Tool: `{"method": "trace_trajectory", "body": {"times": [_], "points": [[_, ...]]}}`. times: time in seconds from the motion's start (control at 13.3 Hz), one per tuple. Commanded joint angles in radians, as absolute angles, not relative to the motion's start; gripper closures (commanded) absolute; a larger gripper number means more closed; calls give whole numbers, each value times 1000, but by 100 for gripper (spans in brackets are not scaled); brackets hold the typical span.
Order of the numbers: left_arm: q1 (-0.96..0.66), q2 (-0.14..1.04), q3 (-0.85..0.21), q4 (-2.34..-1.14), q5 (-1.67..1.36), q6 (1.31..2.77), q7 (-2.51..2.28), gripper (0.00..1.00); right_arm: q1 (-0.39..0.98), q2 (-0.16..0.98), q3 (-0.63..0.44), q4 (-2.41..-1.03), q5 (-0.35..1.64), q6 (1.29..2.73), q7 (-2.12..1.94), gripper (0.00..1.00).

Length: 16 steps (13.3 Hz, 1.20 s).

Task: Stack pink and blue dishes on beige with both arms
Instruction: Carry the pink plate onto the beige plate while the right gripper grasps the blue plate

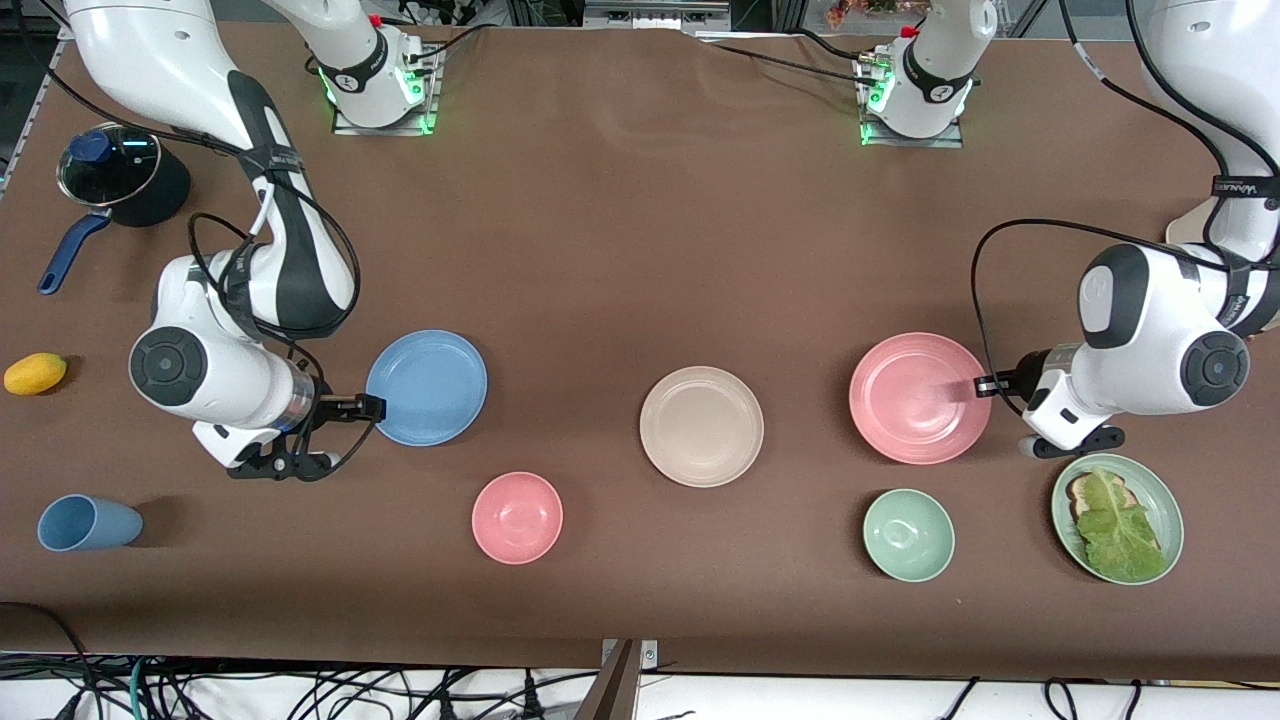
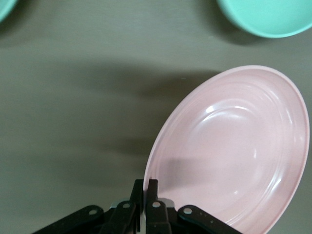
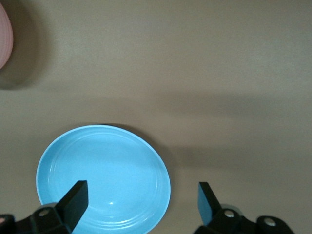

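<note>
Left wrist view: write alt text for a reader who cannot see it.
The left claw, shut, pinches the rim of the pink plate, which looks tilted above the brown table. Parts of two pale green dishes show at the picture's edge, one a bowl, the other a sliver.

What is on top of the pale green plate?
On the pale green plate lies a slice of bread with a lettuce leaf over most of it. Whatever is under the leaf is hidden.
</note>
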<state>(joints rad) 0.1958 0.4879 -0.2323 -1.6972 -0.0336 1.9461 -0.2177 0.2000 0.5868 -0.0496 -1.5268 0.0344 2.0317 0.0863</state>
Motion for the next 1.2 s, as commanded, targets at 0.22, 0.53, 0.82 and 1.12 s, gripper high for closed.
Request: {"method": "trace_trajectory", "body": {"times": [0.22, 0.53, 0.82, 1.12], "points": [[157, 492, -390, -1634, -60, 1925, -494, 100, 172, 630, -49, -1584, 34, 2121, 89, 1], [5, 575, -387, -1531, -49, 1931, -586, 100, 172, 629, -49, -1637, 37, 2161, 86, 1], [-126, 718, -338, -1422, 35, 1994, -673, 100, 172, 629, -48, -1704, 40, 2224, 90, 1], [-147, 768, -330, -1420, 54, 2074, -692, 100, 175, 623, -32, -1750, 80, 2238, 92, 2]]}}
